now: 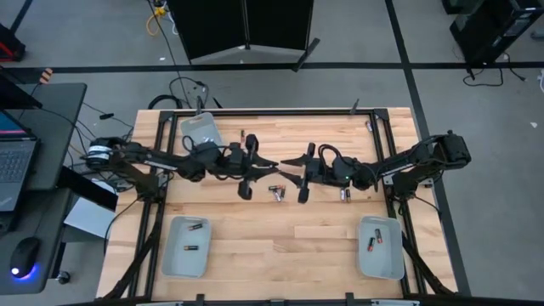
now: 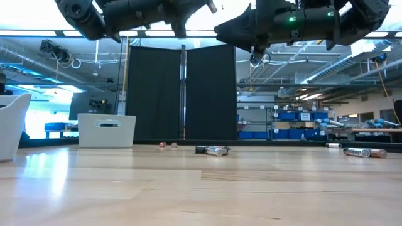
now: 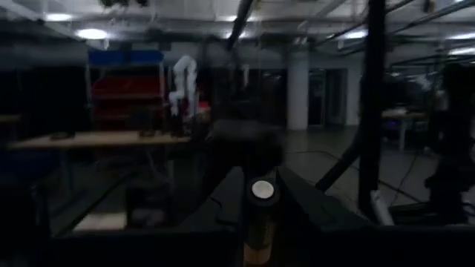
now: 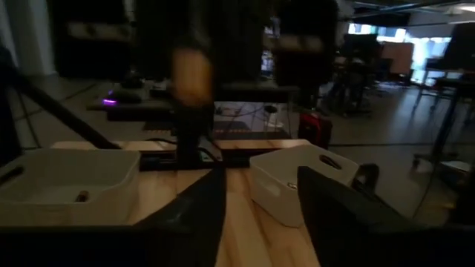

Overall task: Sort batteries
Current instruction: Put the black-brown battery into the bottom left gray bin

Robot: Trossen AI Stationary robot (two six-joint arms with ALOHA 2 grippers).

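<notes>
Between the left hand's (image 3: 260, 222) fingers a battery (image 3: 260, 215) is pinched, long axis across the fingers, silvery end up, probably for handover. Facing it close by, the right hand (image 1: 295, 159) is spread above the bench (image 1: 255, 238). Loose batteries (image 1: 276, 192) lie just below both.

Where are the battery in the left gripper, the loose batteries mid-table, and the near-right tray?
Held battery (image 3: 261, 191): left wrist view, its round silvery end.
Loose batteries (image 1: 277, 192): high view, middle of the pair.
Near-right tray (image 1: 392, 263): high view, bare floor.
</notes>
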